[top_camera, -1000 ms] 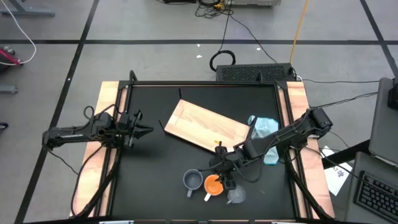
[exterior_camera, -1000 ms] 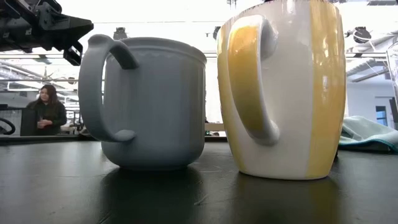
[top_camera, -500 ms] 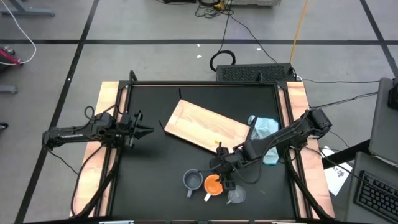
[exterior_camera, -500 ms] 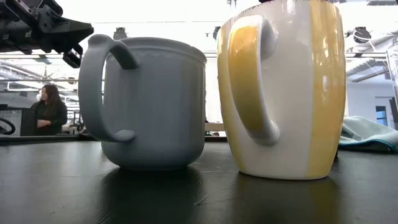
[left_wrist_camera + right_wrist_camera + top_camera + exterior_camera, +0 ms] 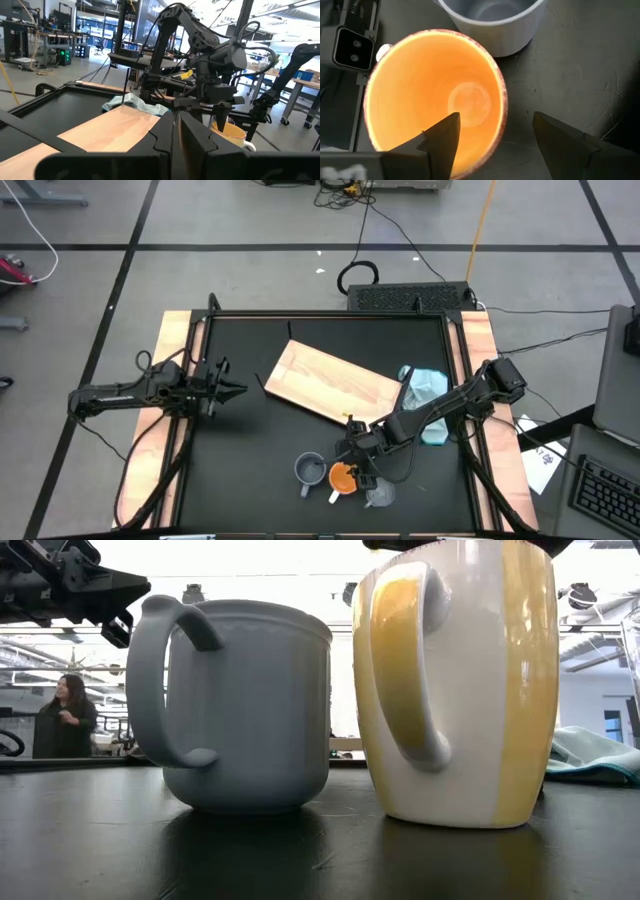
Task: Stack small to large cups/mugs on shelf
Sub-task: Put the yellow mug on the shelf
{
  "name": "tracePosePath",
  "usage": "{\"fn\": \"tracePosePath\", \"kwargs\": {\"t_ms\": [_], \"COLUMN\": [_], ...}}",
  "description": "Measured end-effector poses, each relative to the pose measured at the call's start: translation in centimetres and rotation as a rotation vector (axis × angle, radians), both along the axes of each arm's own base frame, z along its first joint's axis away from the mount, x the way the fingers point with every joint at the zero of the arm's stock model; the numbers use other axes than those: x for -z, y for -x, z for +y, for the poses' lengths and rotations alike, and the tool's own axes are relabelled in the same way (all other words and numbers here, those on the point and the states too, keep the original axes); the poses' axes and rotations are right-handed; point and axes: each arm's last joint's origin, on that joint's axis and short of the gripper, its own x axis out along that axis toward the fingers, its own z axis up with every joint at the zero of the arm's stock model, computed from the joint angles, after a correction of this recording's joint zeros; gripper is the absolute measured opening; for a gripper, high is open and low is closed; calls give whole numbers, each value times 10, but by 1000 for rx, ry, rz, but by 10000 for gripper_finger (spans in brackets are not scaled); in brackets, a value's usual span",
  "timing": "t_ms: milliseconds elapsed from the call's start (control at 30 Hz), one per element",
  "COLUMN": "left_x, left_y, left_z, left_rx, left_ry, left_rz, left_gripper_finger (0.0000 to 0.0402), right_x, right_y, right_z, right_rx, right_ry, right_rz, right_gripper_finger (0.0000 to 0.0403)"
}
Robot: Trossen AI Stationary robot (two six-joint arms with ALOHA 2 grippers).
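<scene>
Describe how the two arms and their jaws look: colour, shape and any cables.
Both arms are dark, nearly black, built of slim jointed segments. The left arm ends in a pointed two-finger left gripper, and a thin black cable loops beside its wrist. The right gripper has flat, tapering dark jaws with angular tips. Blurred white markings can be made out on the right gripper.

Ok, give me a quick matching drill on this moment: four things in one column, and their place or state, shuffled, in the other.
Things:
1. orange mug with a handle
2. grey-blue mug with a handle
3. light-wood board
4. left gripper

Places or states:
A. lies flat and bare, nothing standing on it
B. waits shut at the table's left side
C. straddled at its rim by the open right gripper
D. stands free beside the orange mug

Pairs: 1-C, 2-D, 3-A, 4-B
</scene>
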Motion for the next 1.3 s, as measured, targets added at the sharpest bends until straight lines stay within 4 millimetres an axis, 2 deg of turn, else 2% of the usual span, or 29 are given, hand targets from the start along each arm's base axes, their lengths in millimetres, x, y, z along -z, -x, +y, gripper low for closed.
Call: {"fn": "tracePosePath", "kwargs": {"t_ms": [233,533,1033,1133,1300], "left_x": [0,0,1,2,2], "left_y": [0,0,0,0,0], "left_z": [0,0,0,0,0], "left_rx": [0,0,0,1,1], "left_ry": [1,1,5,6,9], "left_rz": [0,1,15,16,18], "left_gripper_finger": [33,33,33,33,33], "right_x": [-2,-2,-4,-10,-32], "right_y": [-2,-3,-6,-6,-3], "right_z": [-1,-1,-11,-14,-16], "right_rx": [16,-30,-24,-18,-23], "right_ry": [38,69,102,102,112], "right_rz": [-45,-59,-82,-98,-153], "right_gripper_finger": [157,16,8,8,8]}}
